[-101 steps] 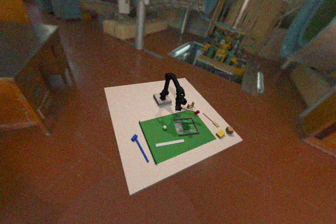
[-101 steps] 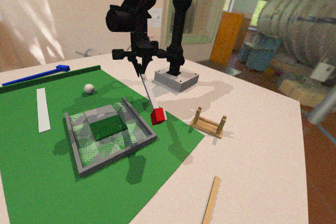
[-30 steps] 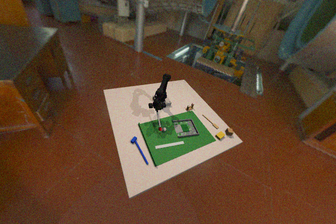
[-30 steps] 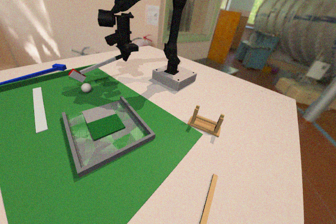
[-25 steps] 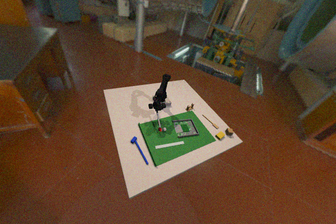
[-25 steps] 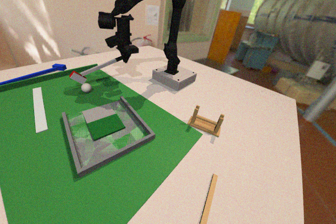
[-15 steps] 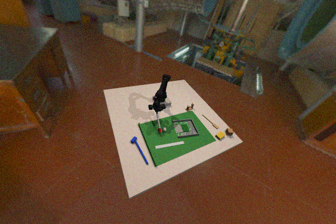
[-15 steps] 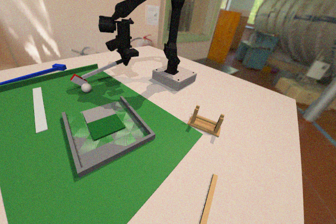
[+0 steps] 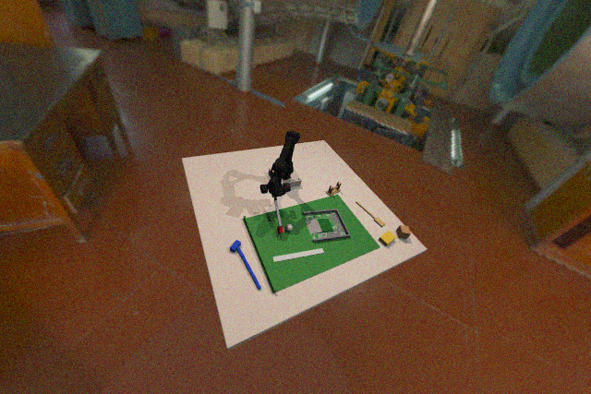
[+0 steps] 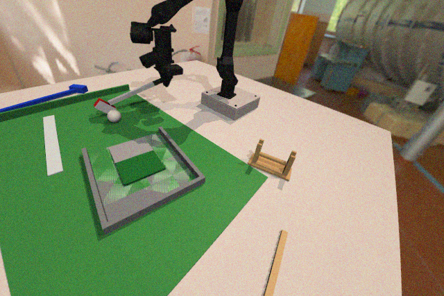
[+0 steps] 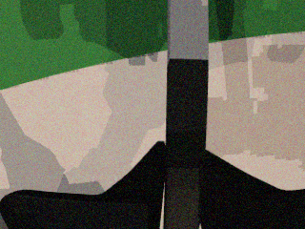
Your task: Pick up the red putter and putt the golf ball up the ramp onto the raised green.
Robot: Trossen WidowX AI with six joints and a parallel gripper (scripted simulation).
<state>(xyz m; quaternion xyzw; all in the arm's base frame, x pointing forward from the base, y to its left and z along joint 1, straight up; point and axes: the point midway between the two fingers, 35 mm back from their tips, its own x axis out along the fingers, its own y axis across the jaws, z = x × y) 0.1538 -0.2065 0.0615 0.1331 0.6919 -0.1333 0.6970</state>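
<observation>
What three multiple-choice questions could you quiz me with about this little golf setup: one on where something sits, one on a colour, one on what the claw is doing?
1. Where is the golf ball?
A. On the raised green
B. On the green mat beside the putter head
C. Off the mat by the wooden stand

2. What colour is the unused club lying beside the mat?
A. Blue
B. Yellow
C. Red

3. What is the gripper doing?
A. Open, holding nothing
B. Shut on the ball
C. Shut on the red putter

Answers: 1 B, the ball lies on the green mat next to the putter's red head, short of the raised green. 2 A, it is plainly blue. 3 C, the shaft runs out from between the closed fingers.
</observation>
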